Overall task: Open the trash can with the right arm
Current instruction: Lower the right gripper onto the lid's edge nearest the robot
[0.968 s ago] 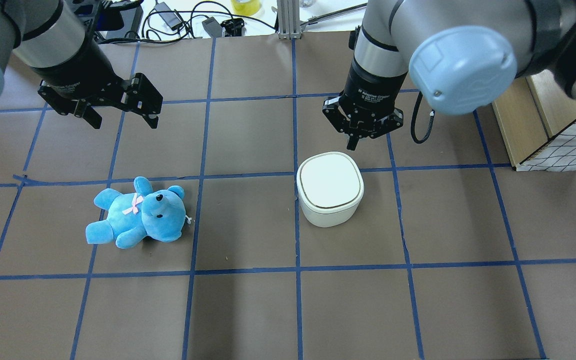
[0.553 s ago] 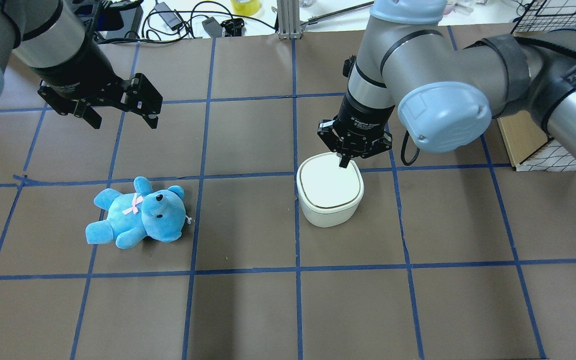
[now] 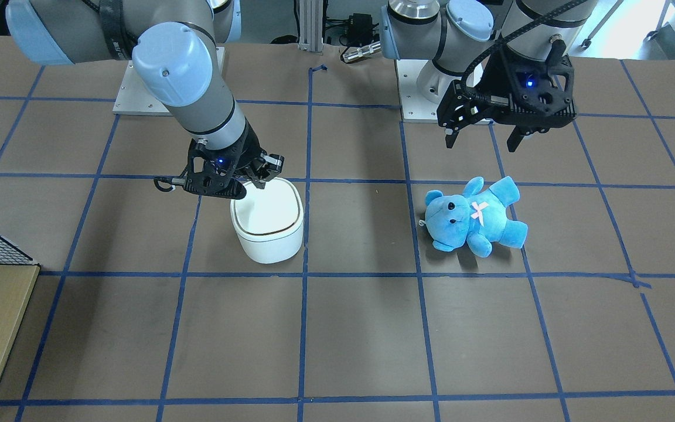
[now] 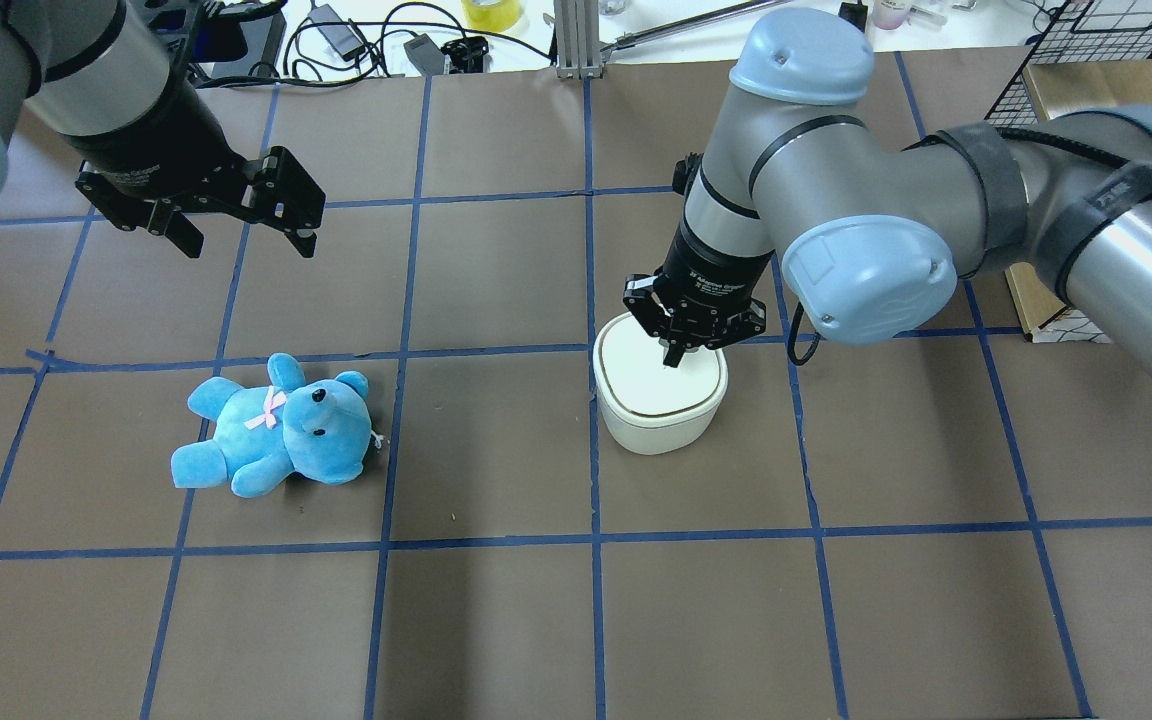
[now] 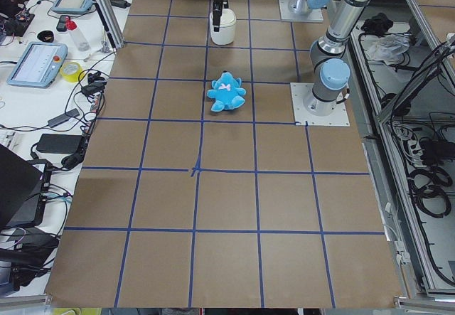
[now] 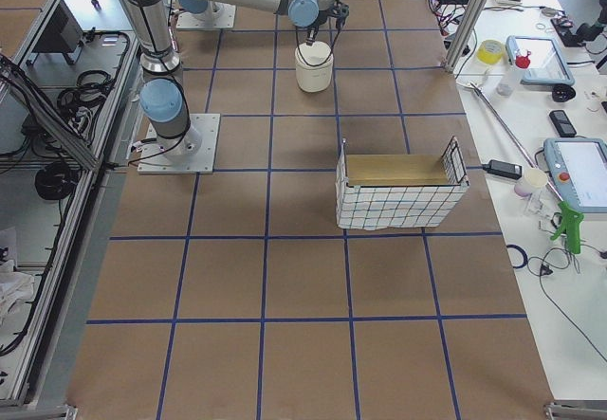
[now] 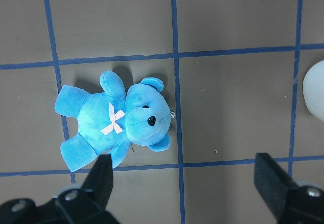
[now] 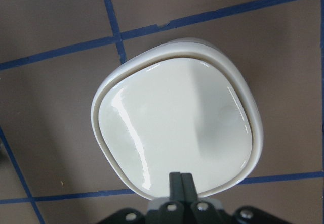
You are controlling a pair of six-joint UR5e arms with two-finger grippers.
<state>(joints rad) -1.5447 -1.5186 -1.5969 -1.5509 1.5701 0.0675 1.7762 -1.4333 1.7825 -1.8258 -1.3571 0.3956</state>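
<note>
The white trash can [image 4: 660,400] stands on the brown table with its lid shut; it also shows in the front view [image 3: 267,228] and the right wrist view [image 8: 177,123]. My right gripper [image 4: 673,358] is shut, its fingers pressed together and pointing straight down on the lid's top. In the right wrist view the fingertips [image 8: 180,181] sit over the lid near one edge. I cannot tell whether they touch it. My left gripper [image 4: 248,243] is open and empty, held above the table away from the can.
A blue plush bear [image 4: 276,425] lies on the table below the left gripper, a square away from the can. A wire basket with a wooden box [image 6: 398,188] stands at the table's right side. Cables and tools [image 4: 356,40] lie along the far edge.
My right gripper has moved from beyond the can's far edge, nearer and down, onto the lid's top. The lid is still shut. The left arm and bear have not moved.
</note>
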